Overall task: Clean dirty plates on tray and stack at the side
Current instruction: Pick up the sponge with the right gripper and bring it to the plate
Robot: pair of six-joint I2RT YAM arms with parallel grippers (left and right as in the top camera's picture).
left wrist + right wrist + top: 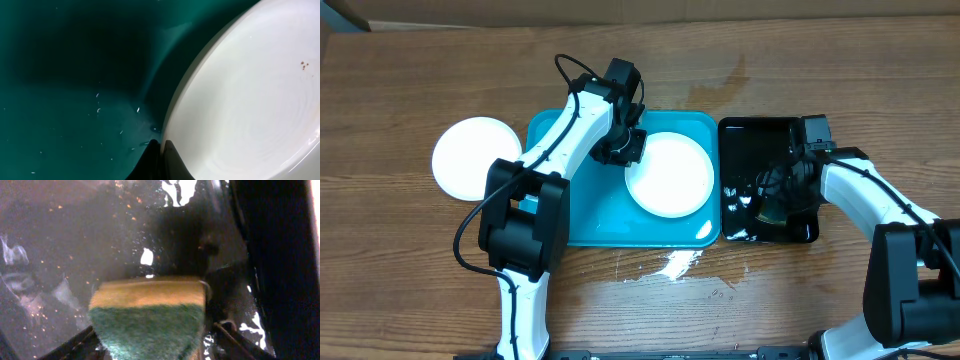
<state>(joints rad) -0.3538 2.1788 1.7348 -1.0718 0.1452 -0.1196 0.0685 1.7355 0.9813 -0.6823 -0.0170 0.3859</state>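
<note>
Two white plates show from overhead. We see the first plate (668, 175) lying flat in the right half of the turquoise tray (590, 215), while the second plate (470, 155) sits on the wooden worktop (820, 60) just beside the tray's left edge.

Our left arm reaches across the tray, and the left fingers (620, 148) are at the upper left rim of the first plate. In the left wrist view those fingers (175, 164) are pressed together right at the rim. We cannot tell whether the rim is nipped between them. A few small brown specks (303, 65) mark the plate's face, and droplets dot the tray floor beside it.

Our right arm is over the narrow black tray (760, 140), which stands just right of the turquoise one and gleams wet. The right fingers (770, 200) are closing around a sponge (150, 315), with its yellow layer above its green scouring layer in the wrist view.

A pale puddle (670, 265) lies on the worktop just below the turquoise tray's near edge
</note>
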